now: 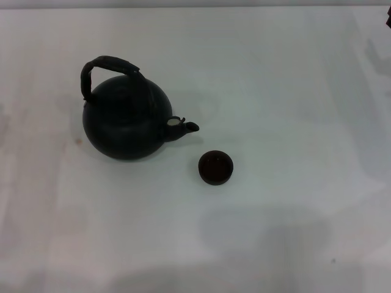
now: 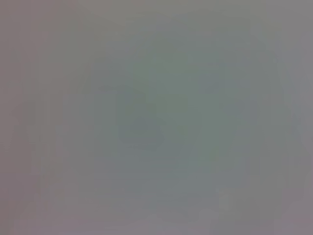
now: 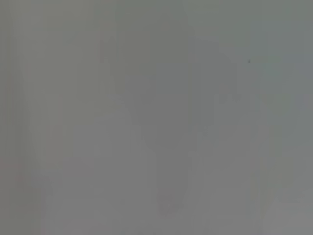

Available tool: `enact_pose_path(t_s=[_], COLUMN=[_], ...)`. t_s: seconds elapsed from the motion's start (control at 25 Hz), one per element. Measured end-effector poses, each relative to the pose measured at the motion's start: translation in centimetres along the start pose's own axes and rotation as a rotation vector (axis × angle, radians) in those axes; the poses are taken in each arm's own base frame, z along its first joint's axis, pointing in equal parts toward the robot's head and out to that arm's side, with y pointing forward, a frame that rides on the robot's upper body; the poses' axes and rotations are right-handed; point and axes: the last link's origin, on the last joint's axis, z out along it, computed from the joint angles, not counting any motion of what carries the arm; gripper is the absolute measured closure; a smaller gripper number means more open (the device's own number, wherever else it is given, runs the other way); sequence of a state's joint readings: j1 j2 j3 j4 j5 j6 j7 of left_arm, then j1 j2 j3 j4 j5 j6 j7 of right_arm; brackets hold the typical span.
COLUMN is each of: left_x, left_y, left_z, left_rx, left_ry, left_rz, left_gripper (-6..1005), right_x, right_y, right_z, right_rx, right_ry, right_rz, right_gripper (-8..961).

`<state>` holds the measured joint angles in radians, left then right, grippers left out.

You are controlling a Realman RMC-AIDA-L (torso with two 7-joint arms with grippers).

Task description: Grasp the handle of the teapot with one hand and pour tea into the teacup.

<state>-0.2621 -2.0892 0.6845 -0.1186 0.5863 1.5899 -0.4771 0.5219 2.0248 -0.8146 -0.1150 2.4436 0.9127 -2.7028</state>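
Two things sit on the table (image 1: 293, 73): teapot (image 1: 125, 125) upright, teacup (image 1: 215, 167) just beside its spout (neither gripper visible, both jaws open). Gripping the handle (image 1: 110, 63) off-centre risks spilling past that tiny cup.

- Head view: looked forward and down from above onto the table (image 1: 293, 91), at middling range.
- Both wrist views: faced only blank grey surface; nothing recognisably shared with the head view.
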Motion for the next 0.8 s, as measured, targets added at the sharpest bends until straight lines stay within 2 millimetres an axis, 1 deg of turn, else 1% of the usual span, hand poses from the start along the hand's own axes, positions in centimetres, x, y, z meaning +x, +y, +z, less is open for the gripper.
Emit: enact_pose_path(t_s=[0.8], left_x=[0.03], left_y=[0.47], left_z=[0.82], left_rx=[-0.017], left_ry=[0.008], left_rz=[-0.004], left_gripper=[138], right_x=[-0.01], right_y=[-0.17], right_z=[-0.08], right_rx=[0.009], right_ry=[-0.003], right_rz=[0.006], right_gripper=[124])
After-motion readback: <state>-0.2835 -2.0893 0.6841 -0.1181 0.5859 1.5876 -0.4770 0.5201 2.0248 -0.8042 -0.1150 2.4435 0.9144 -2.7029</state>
